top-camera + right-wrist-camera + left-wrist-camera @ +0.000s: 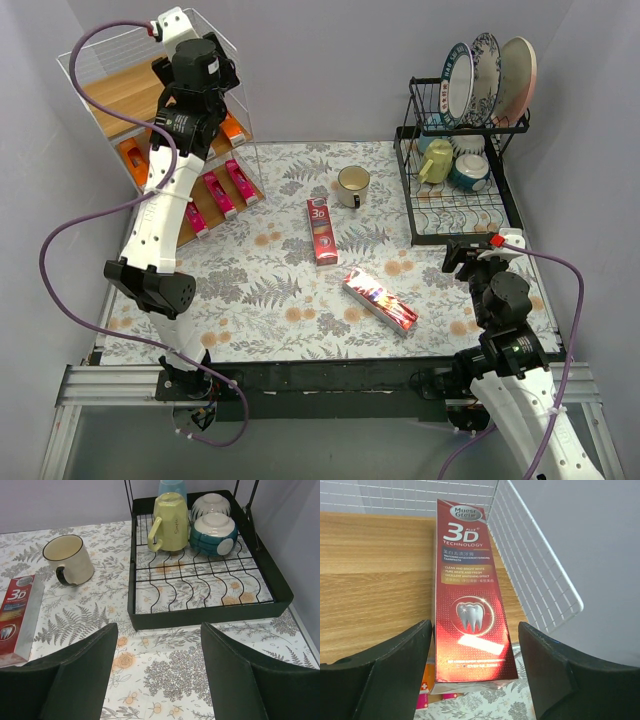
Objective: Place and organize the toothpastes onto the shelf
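A dark red "3D" toothpaste carton (467, 595) lies lengthwise on the top wooden board of the shelf (370, 570), beside its white wire side, with its near end past the board's edge. My left gripper (475, 625) is open around that near end, and a gap shows at the right finger (550, 670). Two more dark red cartons (321, 230) (380, 300) lie on the table. Pink cartons (217, 190) and orange ones (133, 155) sit on the lower boards of the shelf (120, 90). My right gripper (159, 630) hangs open and empty over the table by the dish rack.
A black wire dish rack (460, 215) at the right holds plates (487, 75), a yellow mug (170, 517) and bowls (214, 532). A cream cup (352, 185) stands on the floral tablecloth behind the middle carton. Purple walls close in both sides.
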`<act>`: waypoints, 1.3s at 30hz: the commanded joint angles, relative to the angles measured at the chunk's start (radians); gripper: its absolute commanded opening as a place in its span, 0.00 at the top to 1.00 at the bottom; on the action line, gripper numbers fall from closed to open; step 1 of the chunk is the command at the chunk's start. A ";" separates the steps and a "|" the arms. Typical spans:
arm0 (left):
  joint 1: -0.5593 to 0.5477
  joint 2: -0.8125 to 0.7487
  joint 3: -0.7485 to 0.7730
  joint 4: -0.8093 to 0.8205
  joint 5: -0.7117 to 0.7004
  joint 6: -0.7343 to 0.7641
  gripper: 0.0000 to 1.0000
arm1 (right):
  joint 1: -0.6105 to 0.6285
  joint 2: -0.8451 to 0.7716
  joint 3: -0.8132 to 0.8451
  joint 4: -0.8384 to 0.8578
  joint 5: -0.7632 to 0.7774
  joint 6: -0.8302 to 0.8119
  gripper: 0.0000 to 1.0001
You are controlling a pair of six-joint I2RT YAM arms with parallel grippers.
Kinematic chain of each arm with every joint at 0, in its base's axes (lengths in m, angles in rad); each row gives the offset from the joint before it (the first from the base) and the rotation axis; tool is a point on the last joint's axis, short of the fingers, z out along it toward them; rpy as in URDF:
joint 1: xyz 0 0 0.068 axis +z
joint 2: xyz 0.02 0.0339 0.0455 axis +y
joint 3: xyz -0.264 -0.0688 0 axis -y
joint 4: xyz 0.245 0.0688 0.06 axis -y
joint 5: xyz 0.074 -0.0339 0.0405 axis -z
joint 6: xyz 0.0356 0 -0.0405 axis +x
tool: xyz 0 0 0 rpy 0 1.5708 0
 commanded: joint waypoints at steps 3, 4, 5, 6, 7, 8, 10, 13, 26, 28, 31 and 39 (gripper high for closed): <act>0.006 -0.002 0.020 0.060 0.049 -0.012 0.34 | 0.005 -0.006 -0.002 0.056 -0.004 -0.014 0.26; 0.006 0.001 0.017 0.070 0.049 -0.008 0.34 | 0.007 -0.006 -0.001 0.055 -0.004 -0.014 0.26; 0.009 0.004 0.015 0.075 0.049 -0.003 0.34 | 0.007 -0.006 -0.001 0.053 -0.002 -0.014 0.26; 0.015 0.006 0.011 0.081 0.052 -0.003 0.34 | 0.007 -0.006 -0.002 0.053 -0.002 -0.016 0.26; 0.019 0.004 0.003 0.090 0.067 -0.008 0.34 | 0.007 -0.007 -0.002 0.053 -0.001 -0.016 0.26; 0.022 0.006 0.000 0.095 0.079 -0.014 0.34 | 0.007 -0.009 -0.001 0.055 -0.002 -0.016 0.26; 0.035 0.007 -0.012 0.110 0.101 -0.015 0.34 | 0.007 -0.007 -0.002 0.055 -0.002 -0.016 0.26; 0.055 0.007 -0.026 0.121 0.128 -0.017 0.34 | 0.007 -0.010 -0.002 0.056 -0.002 -0.016 0.26; 0.167 -0.035 -0.150 0.185 0.363 -0.113 0.35 | 0.011 -0.013 -0.007 0.056 0.001 -0.019 0.27; 0.174 -0.037 -0.158 0.201 0.391 -0.117 0.39 | 0.011 -0.010 -0.005 0.056 0.001 -0.019 0.28; 0.185 -0.042 -0.175 0.228 0.429 -0.123 0.40 | 0.011 -0.012 -0.007 0.056 0.001 -0.019 0.28; 0.188 -0.020 -0.152 0.250 0.484 -0.167 0.40 | 0.011 -0.009 -0.007 0.058 0.001 -0.020 0.28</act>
